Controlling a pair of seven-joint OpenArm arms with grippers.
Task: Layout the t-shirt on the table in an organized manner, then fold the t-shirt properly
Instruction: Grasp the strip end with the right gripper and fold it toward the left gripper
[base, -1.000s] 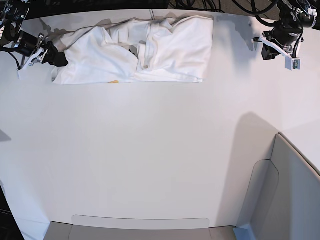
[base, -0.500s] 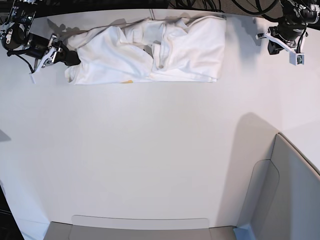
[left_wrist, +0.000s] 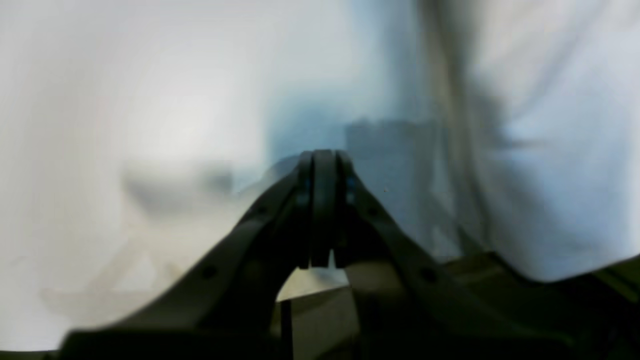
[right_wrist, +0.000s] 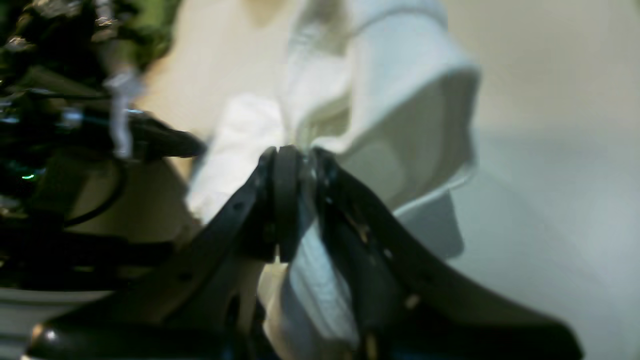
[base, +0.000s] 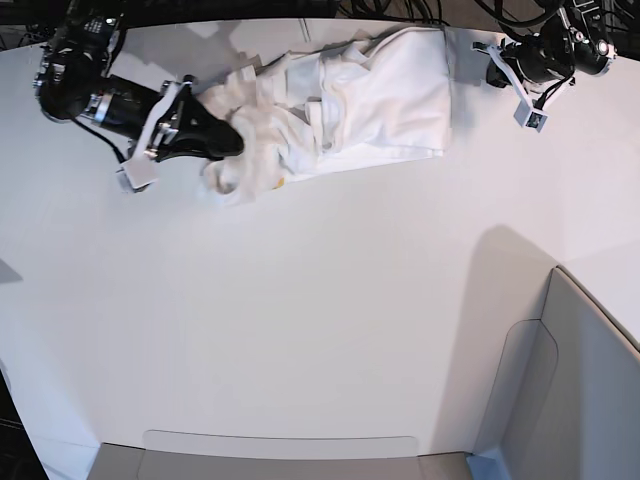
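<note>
The white t-shirt (base: 370, 95) lies bunched near the far edge of the white table (base: 300, 300), its left end gathered into a crumpled lump. My right gripper (base: 232, 140) is shut on that lump. In the right wrist view, white cloth (right_wrist: 380, 110) is pinched between the black fingers of the right gripper (right_wrist: 300, 160). My left gripper (base: 487, 52) sits just off the shirt's right edge. In the left wrist view the left gripper (left_wrist: 322, 160) has its jaws pressed together with nothing between them, and the shirt (left_wrist: 550, 150) hangs blurred to the right.
A grey panel (base: 590, 400) rises at the near right corner, and a low grey strip (base: 280, 445) runs along the near edge. Dark cables and arm mounts (base: 400, 10) crowd the far edge behind the shirt.
My right gripper has closed on the shirt's left end and dragged it right, bunching the cloth. My left arm has moved left to the shirt's right edge and shut.
</note>
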